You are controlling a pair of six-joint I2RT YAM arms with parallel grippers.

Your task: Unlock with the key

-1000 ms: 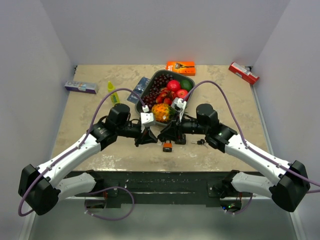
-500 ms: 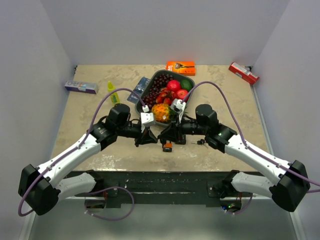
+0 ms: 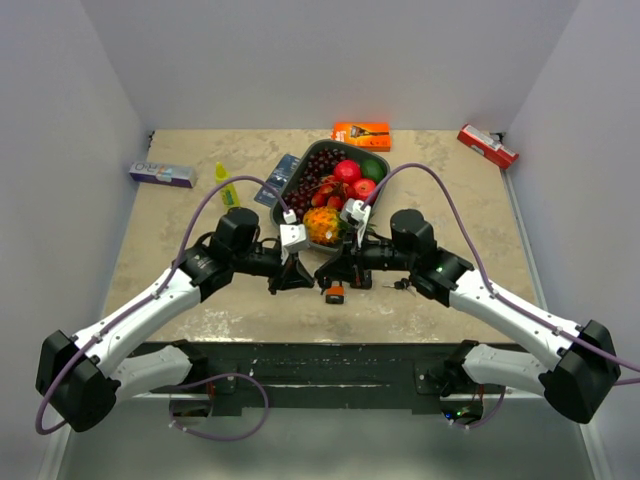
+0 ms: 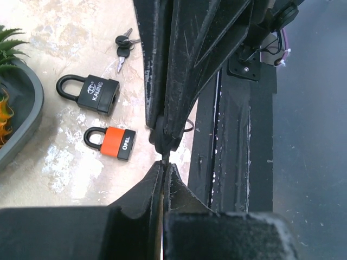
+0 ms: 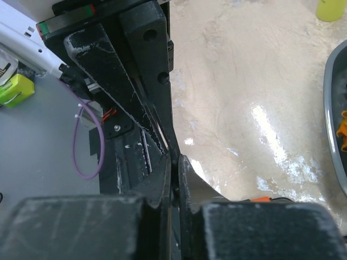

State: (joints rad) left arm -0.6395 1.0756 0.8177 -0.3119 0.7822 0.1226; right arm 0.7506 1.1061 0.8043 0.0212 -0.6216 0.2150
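A black padlock (image 4: 97, 95) and a smaller orange padlock (image 4: 111, 142) lie on the table; the orange one also shows in the top view (image 3: 335, 293). A spare key bunch (image 4: 123, 46) lies beyond them. My left gripper (image 4: 164, 165) and right gripper (image 4: 161, 142) meet tip to tip above the table near its front edge. The right gripper is shut on a black-headed key (image 4: 162, 145) with a wire ring. The key's thin blade reaches into the shut tips of the left gripper. In the right wrist view the right gripper (image 5: 174, 162) is closed on something dark.
A grey tray (image 3: 297, 166) of fruit stands behind the grippers. An orange box (image 3: 361, 134), a red box (image 3: 487, 146), a blue-white box (image 3: 160, 174) and a yellow bottle (image 3: 227, 185) lie further back. The table's black front rail (image 4: 233, 135) is a little nearer me than the grippers.
Both grippers have hardly moved, staying tip to tip. The padlocks have not moved.
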